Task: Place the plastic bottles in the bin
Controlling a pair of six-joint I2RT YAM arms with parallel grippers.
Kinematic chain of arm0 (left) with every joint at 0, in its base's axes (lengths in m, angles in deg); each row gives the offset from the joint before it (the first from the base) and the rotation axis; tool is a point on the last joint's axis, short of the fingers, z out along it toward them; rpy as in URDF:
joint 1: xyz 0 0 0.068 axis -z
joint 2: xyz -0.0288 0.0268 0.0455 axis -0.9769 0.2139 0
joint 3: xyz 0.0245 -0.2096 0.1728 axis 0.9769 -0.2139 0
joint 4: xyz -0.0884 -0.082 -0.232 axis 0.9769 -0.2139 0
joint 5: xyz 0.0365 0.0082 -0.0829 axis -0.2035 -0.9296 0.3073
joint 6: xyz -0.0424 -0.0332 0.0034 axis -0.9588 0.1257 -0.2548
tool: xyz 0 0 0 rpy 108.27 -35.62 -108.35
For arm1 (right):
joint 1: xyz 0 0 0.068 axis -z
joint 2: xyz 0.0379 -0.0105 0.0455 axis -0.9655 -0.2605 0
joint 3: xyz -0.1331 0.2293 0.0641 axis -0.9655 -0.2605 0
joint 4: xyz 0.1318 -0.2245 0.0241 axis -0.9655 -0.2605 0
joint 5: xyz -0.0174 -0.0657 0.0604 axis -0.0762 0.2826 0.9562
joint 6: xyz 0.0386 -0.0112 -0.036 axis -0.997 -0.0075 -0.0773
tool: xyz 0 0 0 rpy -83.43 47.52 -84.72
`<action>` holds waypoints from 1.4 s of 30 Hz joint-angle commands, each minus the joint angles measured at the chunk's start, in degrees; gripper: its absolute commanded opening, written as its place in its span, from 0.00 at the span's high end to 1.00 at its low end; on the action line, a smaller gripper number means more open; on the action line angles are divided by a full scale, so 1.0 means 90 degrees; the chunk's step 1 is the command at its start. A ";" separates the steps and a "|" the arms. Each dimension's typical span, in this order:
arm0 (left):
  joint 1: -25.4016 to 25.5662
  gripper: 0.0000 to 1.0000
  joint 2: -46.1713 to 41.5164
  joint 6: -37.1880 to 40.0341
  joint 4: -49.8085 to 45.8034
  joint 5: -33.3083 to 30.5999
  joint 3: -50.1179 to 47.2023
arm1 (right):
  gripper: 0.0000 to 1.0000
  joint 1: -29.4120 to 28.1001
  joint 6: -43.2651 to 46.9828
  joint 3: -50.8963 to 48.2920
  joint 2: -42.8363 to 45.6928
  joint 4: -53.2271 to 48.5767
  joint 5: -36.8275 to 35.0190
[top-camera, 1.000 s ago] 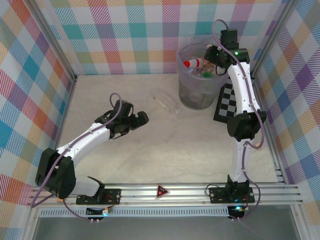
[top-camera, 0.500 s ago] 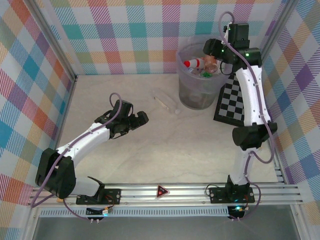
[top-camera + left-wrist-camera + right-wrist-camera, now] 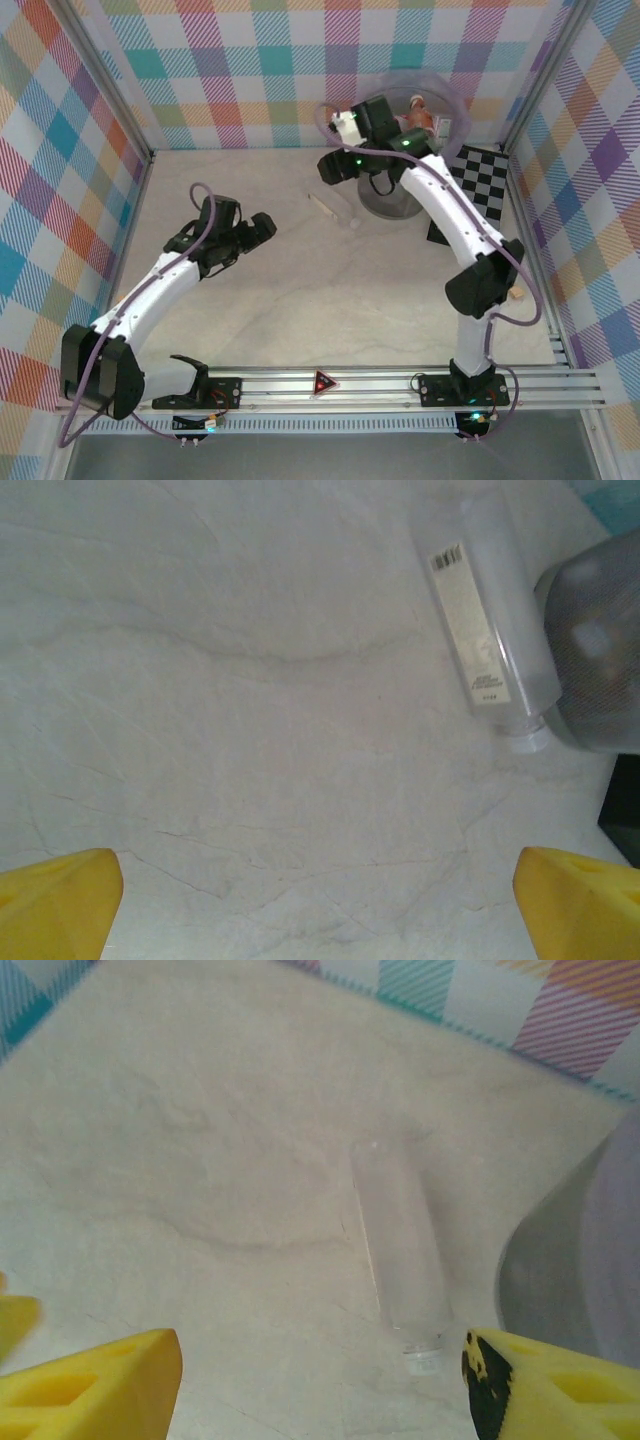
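- Clear plastic made up the 1 bottle (image 3: 333,208) we saw on the pale table (image 3: 320,300), lying on its side just left of the bin (image 3: 385,205).
- From the left wrist, we read a white label (image 3: 467,625) with a barcode along that bottle (image 3: 495,610), and its capped end lay close beside the grey bin wall (image 3: 600,650). We could not tell whether they touched.
- The left gripper (image 3: 245,228) hovered over bare table, well to the left of the bottle. Its 2 yellow fingers (image 3: 55,900) stood wide apart with nothing between them.
- The right gripper (image 3: 332,168) hung above the table by the bin's left side, near the bottle's far end. Its jaws were parted and empty.
- From the right wrist, we saw the bottle (image 3: 400,1245) lying ahead of the right gripper (image 3: 320,1390), untouched, with the bin (image 3: 580,1260) curving in at the right.
- Inside the bin we made out at least 1 bottle with a reddish label (image 3: 428,120) near the rim. The rest was too blurred to count.
- The chequered board (image 3: 485,165) lay just right of the bin.
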 commanded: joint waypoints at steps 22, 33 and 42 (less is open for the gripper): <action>-0.0611 0.00 -0.0678 0.0118 -0.0227 0.0541 -0.0555 | 0.01 -0.0215 0.1464 0.2045 -0.3831 0.0698 -0.1167; -0.0611 0.00 -0.0550 0.0086 -0.0111 0.0596 -0.0559 | 0.07 -0.0220 0.1067 0.1939 -0.4209 0.0662 -0.0718; -0.0611 0.00 -0.0591 0.0059 -0.0106 0.0558 -0.0616 | 0.22 -0.0220 0.0929 0.1905 -0.4310 0.0616 -0.0586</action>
